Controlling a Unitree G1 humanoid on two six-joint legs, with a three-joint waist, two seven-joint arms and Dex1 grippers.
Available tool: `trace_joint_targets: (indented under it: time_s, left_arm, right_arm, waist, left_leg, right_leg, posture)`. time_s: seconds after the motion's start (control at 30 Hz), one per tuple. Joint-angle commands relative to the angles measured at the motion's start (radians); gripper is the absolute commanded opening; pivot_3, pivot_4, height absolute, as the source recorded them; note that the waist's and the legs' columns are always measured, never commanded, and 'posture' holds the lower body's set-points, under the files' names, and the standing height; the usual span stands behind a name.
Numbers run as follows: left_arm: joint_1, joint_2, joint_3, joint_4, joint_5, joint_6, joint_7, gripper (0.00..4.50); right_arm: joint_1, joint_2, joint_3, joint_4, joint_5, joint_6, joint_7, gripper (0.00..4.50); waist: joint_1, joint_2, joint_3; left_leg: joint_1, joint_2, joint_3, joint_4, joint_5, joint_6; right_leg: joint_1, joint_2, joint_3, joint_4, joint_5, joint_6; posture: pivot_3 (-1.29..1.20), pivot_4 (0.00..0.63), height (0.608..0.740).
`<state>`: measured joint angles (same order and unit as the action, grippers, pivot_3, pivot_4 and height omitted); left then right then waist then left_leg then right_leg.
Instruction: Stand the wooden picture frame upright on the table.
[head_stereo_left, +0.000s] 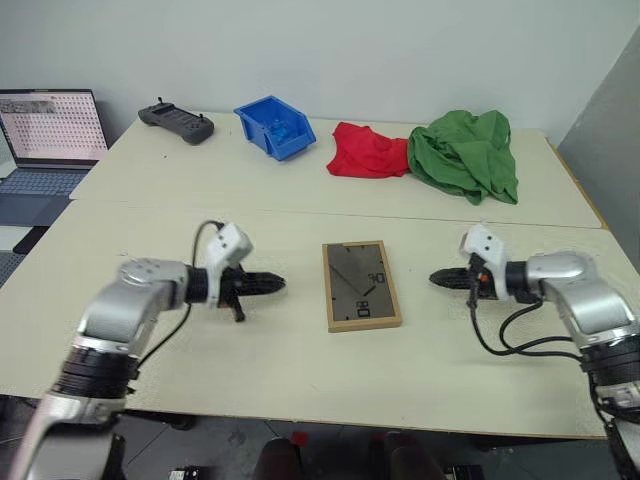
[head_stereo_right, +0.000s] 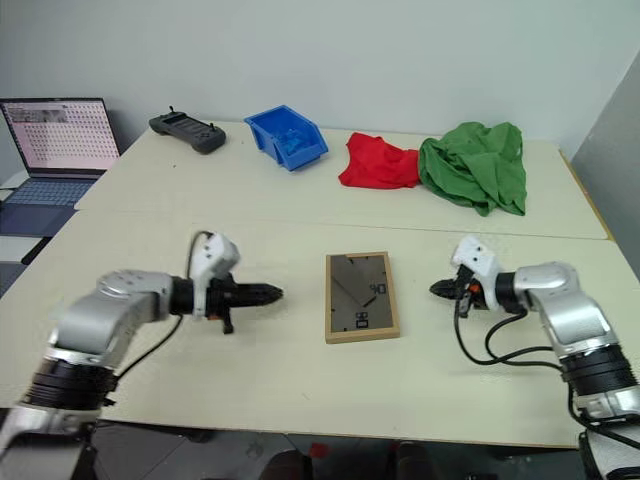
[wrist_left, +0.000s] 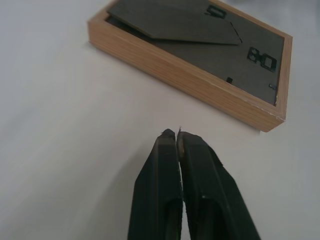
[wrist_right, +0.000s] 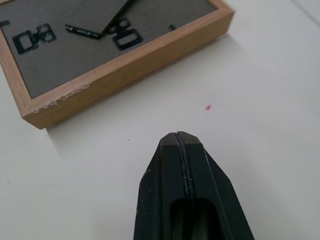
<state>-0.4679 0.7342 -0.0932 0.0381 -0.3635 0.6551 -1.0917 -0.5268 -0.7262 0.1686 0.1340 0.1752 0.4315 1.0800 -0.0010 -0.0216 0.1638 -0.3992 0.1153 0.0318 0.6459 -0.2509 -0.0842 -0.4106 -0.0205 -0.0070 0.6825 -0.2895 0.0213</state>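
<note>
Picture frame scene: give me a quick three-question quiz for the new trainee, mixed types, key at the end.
1. True or false: the wooden picture frame stands upright on the table.
2. Multiple choice: which side of the frame faces up? A) the picture side B) the dark back panel with its stand C) one narrow wooden edge
3. Short answer: how do the fingers of the left gripper and the right gripper stand, and does either touch the frame?

Key:
1. False, it lies flat.
2. B.
3. Both are shut and empty, one on each side of the frame, pointing toward it, with a gap of bare table between.
</note>
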Motion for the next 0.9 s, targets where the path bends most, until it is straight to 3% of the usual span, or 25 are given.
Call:
trace_joint_targets:
  time_s: [0.03, 0.13, 0.23, 0.37, 0.47, 0.57, 0.9]
  left_arm:
    - [-0.028, -0.026, -0.013, 0.0, 0.016, -0.021, 0.017, 0.02]
    - [-0.018, -0.029, -0.035, -0.004, 0.017, 0.022, 0.014, 0.02]
    - [-0.023, -0.053, 0.039, -0.028, -0.115, 0.24, 0.033, 0.02]
    - [-0.114, -0.14, 0.24, 0.123, -0.31, 0.658, 0.107, 0.77]
    - [-0.222, -0.191, 0.372, 0.317, -0.388, 0.861, 0.125, 1.44]
    - [-0.258, -0.211, 0.376, 0.407, -0.367, 0.866, 0.16, 2.02]
    - [-0.208, -0.176, 0.143, 0.408, -0.351, 0.824, 0.065, 4.05]
  right_arm:
    - [-0.002, 0.022, -0.001, -0.014, -0.015, -0.028, -0.023, 0.0]
    - [0.002, 0.027, 0.018, -0.022, -0.032, -0.049, -0.013, 0.0]
    - [-0.003, 0.036, 0.038, -0.013, -0.053, -0.071, -0.009, 0.0]
    - [-0.029, 0.076, 0.077, 0.031, -0.094, -0.114, -0.027, 0.0]
    - [-0.054, 0.128, 0.1, 0.078, -0.119, -0.146, -0.047, 0.0]
    - [-0.069, 0.165, 0.112, 0.107, -0.134, -0.163, -0.055, 0.0]
    - [-0.063, 0.215, 0.123, 0.099, -0.155, -0.162, -0.064, 0.0]
  waist:
    - [0.0, 0.0, 0.0]
    - [0.0, 0.0, 0.0]
    - [-0.001, 0.0, 0.0]
    - [-0.002, 0.0, 0.0]
    - [-0.004, -0.001, 0.0]
    - [-0.009, -0.001, 0.0]
    - [-0.026, 0.0, -0.001]
  left_leg:
    - [0.0, 0.0, 0.0, 0.0, 0.0, 0.0]
    - [0.0, 0.0, 0.0, 0.0, 0.0, 0.0]
    - [0.0, 0.0, 0.0, 0.0, 0.0, 0.0]
    - [0.0, 0.0, -0.001, 0.0, 0.0, 0.0]
    - [0.0, 0.0, -0.001, 0.001, 0.0, 0.0]
    - [0.001, 0.0, -0.002, 0.001, 0.0, 0.0]
    - [0.002, 0.0, -0.002, 0.0, 0.002, -0.004]
  right_leg:
    - [0.0, 0.0, 0.0, 0.0, 0.0, 0.0]
    - [0.0, 0.0, 0.0, 0.0, 0.0, 0.0]
    - [0.0, 0.0, 0.0, 0.0, 0.0, 0.0]
    - [0.0, 0.0, 0.0, 0.0, 0.0, 0.0]
    - [0.001, 0.0, -0.001, 0.001, 0.0, 0.0]
    - [0.002, 0.0, -0.002, 0.001, 0.0, 0.0]
    - [0.002, 0.0, -0.001, 0.002, 0.0, 0.0]
  posture:
    - [0.0, 0.15, 0.74]
    - [0.0, 0.15, 0.74]
    - [0.0, 0.15, 0.74]
    - [0.0, 0.15, 0.74]
    - [0.0, 0.15, 0.74]
    - [0.0, 0.15, 0.74]
    - [0.0, 0.15, 0.74]
